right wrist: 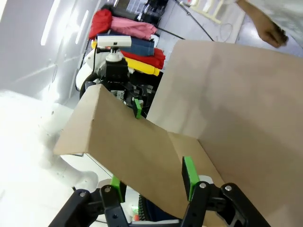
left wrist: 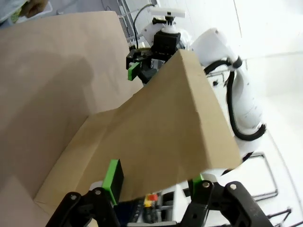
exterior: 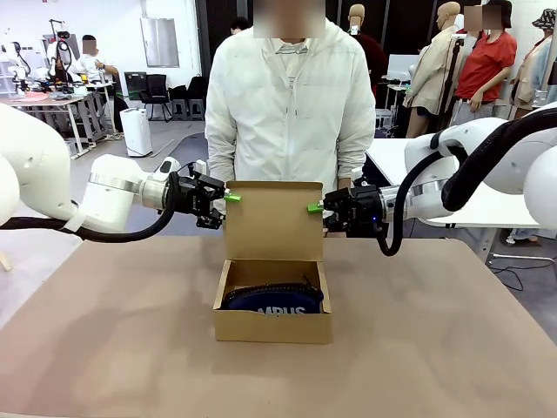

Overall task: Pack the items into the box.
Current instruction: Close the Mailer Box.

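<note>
Box (exterior: 272,325), centre frame: navy pouch (exterior: 273,299) inside, half hidden by the front wall. My left gripper (exterior: 228,198) and right gripper (exterior: 317,207) each straddle an edge of the upright lid (exterior: 274,220), jaws apart; contact unclear.

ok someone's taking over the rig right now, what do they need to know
Left hand: jaws straddle the left edge of the upright flap lid, not clearly clamped.
Right hand: same on the lid's right edge.
Navy pouch lies inside the cardboard box at mid table. Stapler can't be made out.
Done: pouch packed.
Left: check for the stapler, then fold the lid down.
A person stands behind the box.
</note>
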Motion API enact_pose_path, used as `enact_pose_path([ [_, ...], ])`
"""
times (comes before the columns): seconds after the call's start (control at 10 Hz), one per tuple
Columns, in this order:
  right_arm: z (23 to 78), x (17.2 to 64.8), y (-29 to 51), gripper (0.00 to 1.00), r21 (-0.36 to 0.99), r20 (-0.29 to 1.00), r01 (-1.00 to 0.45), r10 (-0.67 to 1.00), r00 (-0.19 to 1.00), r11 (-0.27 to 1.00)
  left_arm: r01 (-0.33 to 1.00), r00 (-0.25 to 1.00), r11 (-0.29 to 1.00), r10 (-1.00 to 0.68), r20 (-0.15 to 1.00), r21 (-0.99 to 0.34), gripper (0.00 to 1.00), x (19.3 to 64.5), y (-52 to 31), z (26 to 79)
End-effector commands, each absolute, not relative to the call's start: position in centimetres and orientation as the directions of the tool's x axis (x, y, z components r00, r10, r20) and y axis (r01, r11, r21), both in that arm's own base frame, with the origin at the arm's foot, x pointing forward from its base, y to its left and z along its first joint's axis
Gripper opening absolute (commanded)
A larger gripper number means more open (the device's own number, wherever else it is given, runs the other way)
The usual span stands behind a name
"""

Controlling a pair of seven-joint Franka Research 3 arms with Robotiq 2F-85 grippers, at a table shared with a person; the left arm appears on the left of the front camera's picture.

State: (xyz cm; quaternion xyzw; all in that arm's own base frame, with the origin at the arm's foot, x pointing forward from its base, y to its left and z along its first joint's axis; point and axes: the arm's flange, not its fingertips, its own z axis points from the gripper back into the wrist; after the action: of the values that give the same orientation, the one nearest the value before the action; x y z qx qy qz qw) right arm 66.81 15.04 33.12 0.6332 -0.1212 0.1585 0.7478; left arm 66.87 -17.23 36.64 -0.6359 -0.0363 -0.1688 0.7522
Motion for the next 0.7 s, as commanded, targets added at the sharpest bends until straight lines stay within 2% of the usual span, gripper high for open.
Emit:
enact_pose_path([
  [0.0,32.8,64.0,16.4,0.62,0.818,0.554,-0.565,0.115,0.825,0.109,0.481,0.848,0.066,-0.288,0.445,-0.874,0.7,64.7,-18.5,35.4],
  [0.1,33.2,62.6,16.6,0.62,0.741,0.653,-0.663,0.121,0.748,0.106,0.549,0.817,0.092,-0.268,0.51,-0.831,0.7,63.9,-18.7,35.0],
  [0.3,33.6,60.9,17.1,0.62,0.632,0.757,-0.773,0.171,0.63,0.052,0.672,0.74,0.167,-0.19,0.645,-0.722,0.7,63.1,-18.9,34.9],
  [0.4,33.6,60.0,17.2,0.62,0.594,0.793,-0.803,0.194,0.577,-0.042,0.726,0.687,0.14,-0.189,0.702,-0.673,0.7,62.6,-18.9,34.8],
  [0.5,33.4,59.3,17.2,0.62,0.553,0.822,-0.831,0.199,0.533,-0.063,0.781,0.624,0.166,-0.177,0.761,-0.602,0.7,61.9,-18.9,34.8],
  [0.6,33.1,58.5,17.2,0.62,0.5,0.857,-0.861,0.198,0.476,-0.091,0.841,0.54,0.138,-0.154,0.827,-0.523,0.7,61.0,-19.0,34.8],
])
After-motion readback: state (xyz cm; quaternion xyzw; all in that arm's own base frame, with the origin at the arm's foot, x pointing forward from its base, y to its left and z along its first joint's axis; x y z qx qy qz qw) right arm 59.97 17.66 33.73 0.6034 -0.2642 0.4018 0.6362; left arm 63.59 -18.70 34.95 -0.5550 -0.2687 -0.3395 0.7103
